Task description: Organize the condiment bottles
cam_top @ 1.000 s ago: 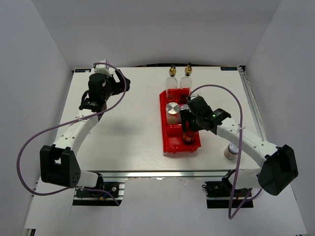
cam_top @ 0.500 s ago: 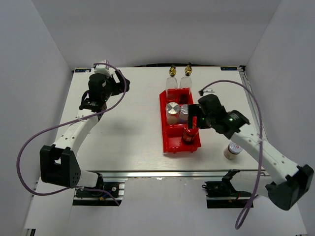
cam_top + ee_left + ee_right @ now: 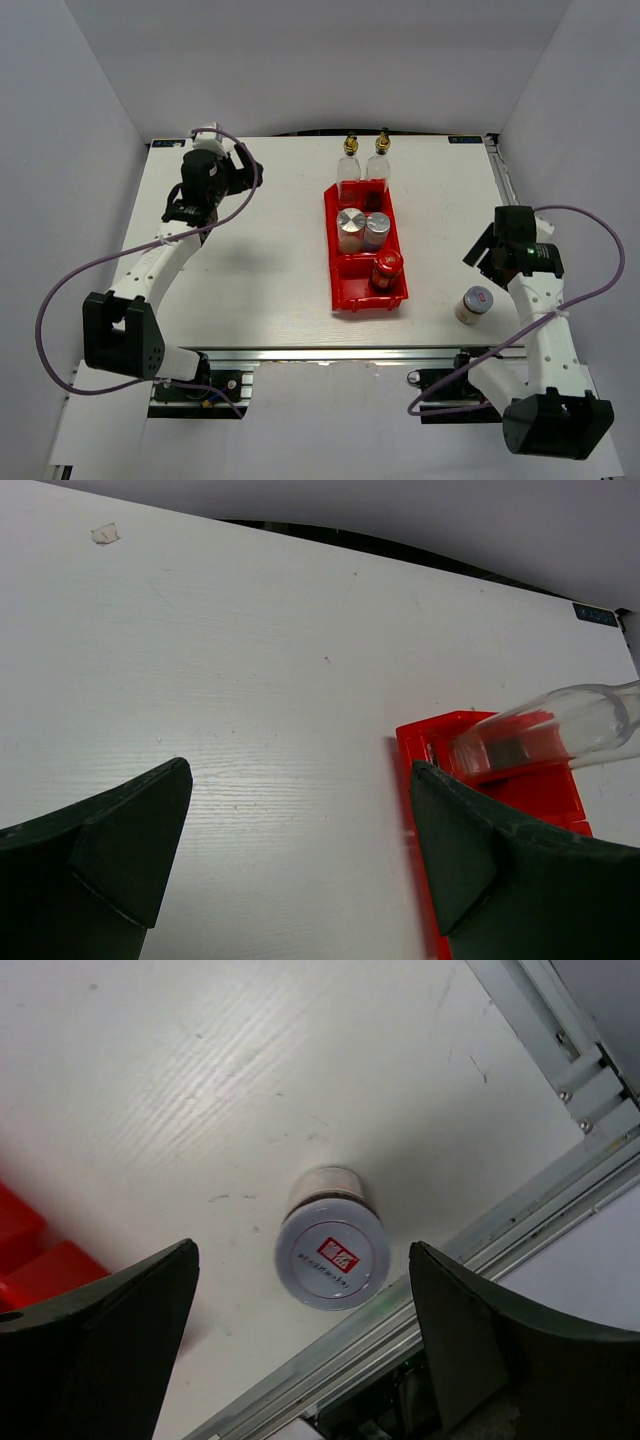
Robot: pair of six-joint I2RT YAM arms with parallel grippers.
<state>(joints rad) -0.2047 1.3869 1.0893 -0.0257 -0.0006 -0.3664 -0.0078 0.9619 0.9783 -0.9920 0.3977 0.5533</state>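
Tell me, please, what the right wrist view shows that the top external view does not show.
Only the right wrist view: the print on the red mark of the white-lidded jar, and the open right gripper seen from inside, clear of that jar. Only the top external view: two silver-capped jars and the red-capped bottle inside the red tray, two clear bottles in its back part. Both: the white-lidded jar upright on the table, outside the tray.

This is a robotics lab test cell: a white table (image 3: 270, 270) stands boxed in by bare pale walls (image 3: 80, 90) behind it and at both its sides, an aluminium rail (image 3: 330, 357) runs along its near edge, and a left arm (image 3: 165, 250) and right arm (image 3: 540, 310) are mounted at that edge.
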